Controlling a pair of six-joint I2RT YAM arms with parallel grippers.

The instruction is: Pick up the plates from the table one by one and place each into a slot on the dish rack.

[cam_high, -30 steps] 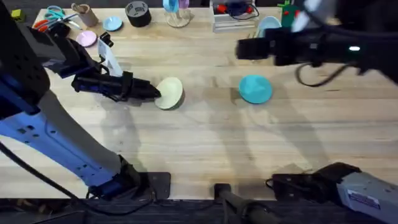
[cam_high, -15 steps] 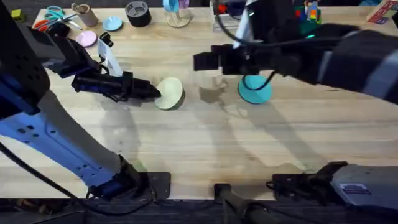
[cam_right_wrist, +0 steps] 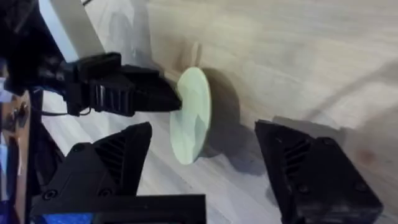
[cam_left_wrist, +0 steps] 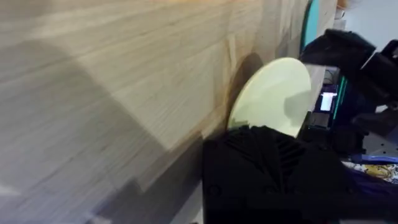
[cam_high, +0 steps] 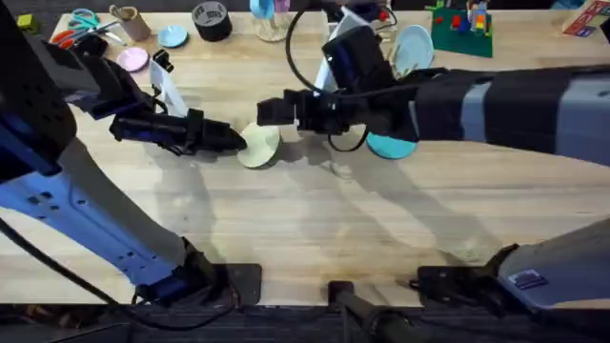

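left gripper (cam_high: 235, 141) is pinching the cream-yellow plate (cam_high: 261, 143) tilted on the table (cam_high: 315, 219); right gripper (cam_high: 270, 111) hovers spread wide beside it.

The cream-yellow plate (cam_high: 259, 143) stands tilted on its edge on the counter (cam_high: 315, 219) — left of frame centre. The teal plate (cam_high: 393, 146) lies flat to its right — partly hidden.

The left arm (cam_high: 67, 191) has blue and black links, with a black cable looping beside its lower link and a white tag near the wrist. Its gripper (cam_high: 233, 141) is matte black, the finger housing ribbed with angular grooves. The right arm (cam_high: 515, 95) is grey and black, carrying a boxy black wrist block and a thin looping black cable. The right gripper (cam_right_wrist: 205, 168) has two chunky black fingers (cam_right_wrist: 311, 165) with ridged faces. A white label marks the grey base link at the near right.
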